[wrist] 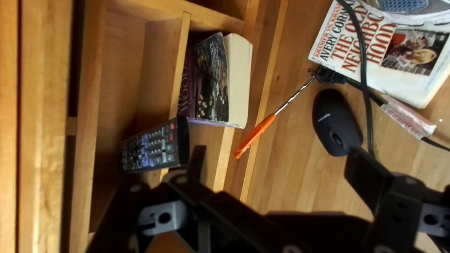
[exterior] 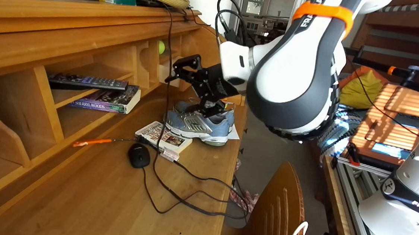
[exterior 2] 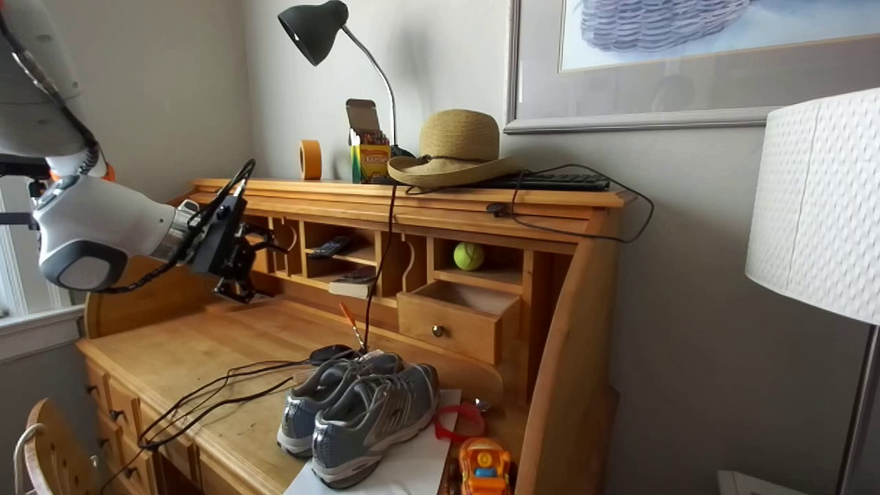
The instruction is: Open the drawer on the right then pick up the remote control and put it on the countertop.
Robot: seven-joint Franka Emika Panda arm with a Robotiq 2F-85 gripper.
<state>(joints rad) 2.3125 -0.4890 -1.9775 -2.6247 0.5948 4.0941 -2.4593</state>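
Observation:
The dark remote control [exterior: 89, 82] lies on the small shelf of a cubby, above a book; it also shows in an exterior view [exterior 2: 331, 247] and in the wrist view [wrist: 153, 146], where its near end sticks out past the shelf edge. The drawer [exterior 2: 447, 326] under the tennis ball is pulled out. The countertop [exterior: 109, 203] is the light-brown desk surface below the cubbies; it also shows in the wrist view [wrist: 299, 189]. My gripper [wrist: 279, 160] is open and empty above the countertop. Its left finger appears close beside the remote in the wrist view, not around it.
A thick book [wrist: 218, 80] sits under the remote's shelf. An orange-handled tool [wrist: 255, 135], a black mouse [wrist: 335, 121], cables, a paperback [wrist: 383, 49] and grey-blue shoes [exterior 2: 371, 419] lie on the countertop. A black cable [exterior 2: 385, 268] hangs down across the cubbies. A chair [exterior: 276, 216] stands at the front.

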